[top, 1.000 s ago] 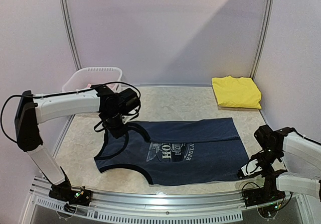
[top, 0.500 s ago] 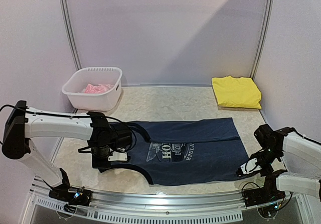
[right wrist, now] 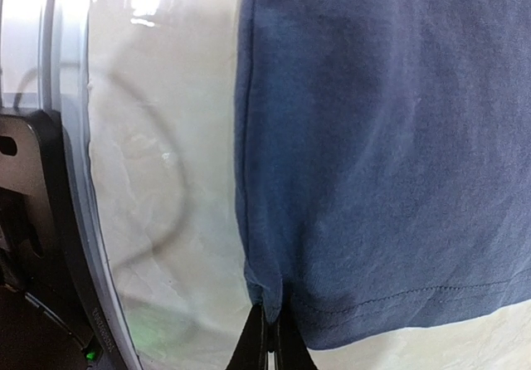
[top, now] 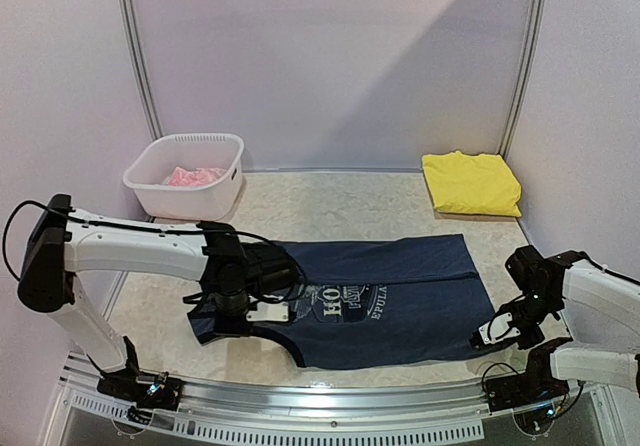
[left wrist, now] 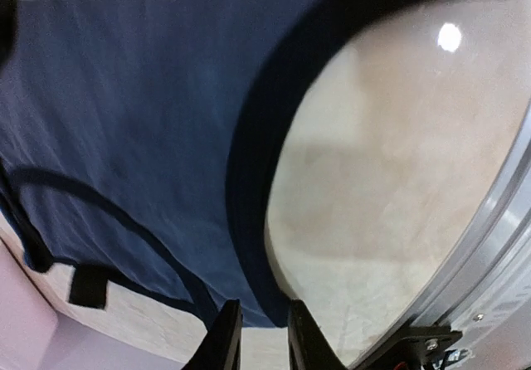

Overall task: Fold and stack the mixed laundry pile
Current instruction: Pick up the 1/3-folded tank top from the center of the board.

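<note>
Tank top (top: 400,286) lies spread flat, mid-table and towards the near side, print up, with its hem to the right and its straps to the left. The right pincer (right wrist: 270,337) is pressed together on the near hem corner, cloth nipped between the tips. That's one corner secured. Over at the straps, the left pincer (left wrist: 264,338) hangs low at the near armhole. There's a narrow gap between its fingers and the dark trim sits right at the tips, not visibly caught.

So this looks like the set-up for the first fold. The likely call is for the left to close on that trim, then both lift together and carry the near edge away, over onto the far half.

On room: the near edge of the cloth runs close along the rail (top: 300,398), so there's little slack there. Beyond the tank top the table (top: 350,206) is bare towards the back wall. The yellow garment (top: 470,183), already folded, sits far right, and the basket (top: 232,178) with the pink garment (top: 192,176) in it is far left, both well apart from the cloth. The right arm works tight to the side wall.
</note>
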Robot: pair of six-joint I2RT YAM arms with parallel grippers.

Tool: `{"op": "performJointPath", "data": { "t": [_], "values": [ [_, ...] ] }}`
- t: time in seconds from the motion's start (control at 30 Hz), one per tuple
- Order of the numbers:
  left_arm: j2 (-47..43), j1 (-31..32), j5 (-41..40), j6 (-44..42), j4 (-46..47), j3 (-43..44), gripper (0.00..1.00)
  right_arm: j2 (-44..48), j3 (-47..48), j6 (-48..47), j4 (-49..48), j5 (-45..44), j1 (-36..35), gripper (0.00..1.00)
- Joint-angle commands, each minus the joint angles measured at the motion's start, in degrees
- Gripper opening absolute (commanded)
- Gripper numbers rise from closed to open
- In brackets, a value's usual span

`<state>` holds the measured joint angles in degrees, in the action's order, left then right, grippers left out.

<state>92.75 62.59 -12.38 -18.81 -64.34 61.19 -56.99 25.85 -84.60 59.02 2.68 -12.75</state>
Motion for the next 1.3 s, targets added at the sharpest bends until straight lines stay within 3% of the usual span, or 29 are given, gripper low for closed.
{"op": "performJointPath", "data": {
  "t": [0.0,0.2,0.67,0.93,1.27],
  "values": [
    [6.67,8.16,4.10,0.25,7.20,9.68,0.21,-1.15,0.65,1.29,-0.61,0.62,-0.15,0.02],
    [13.02,14.67,8.85,1.54,13.42,13.91,0.21,-0.91,0.45,1.98,-0.58,1.09,-0.22,0.02],
    [18.57,14.77,11.94,1.94,13.00,14.72,0.21,-1.18,0.09,2.09,-1.23,1.10,-0.18,0.02],
    [14.96,15.32,13.25,3.03,12.66,13.89,0.23,-0.96,-0.62,2.11,-1.04,0.18,-0.12,0.03],
    [17.22,16.45,9.62,3.60,12.90,12.48,0.26,-1.26,-0.62,2.59,-1.03,-0.11,-0.13,0.03]
  ]
}}
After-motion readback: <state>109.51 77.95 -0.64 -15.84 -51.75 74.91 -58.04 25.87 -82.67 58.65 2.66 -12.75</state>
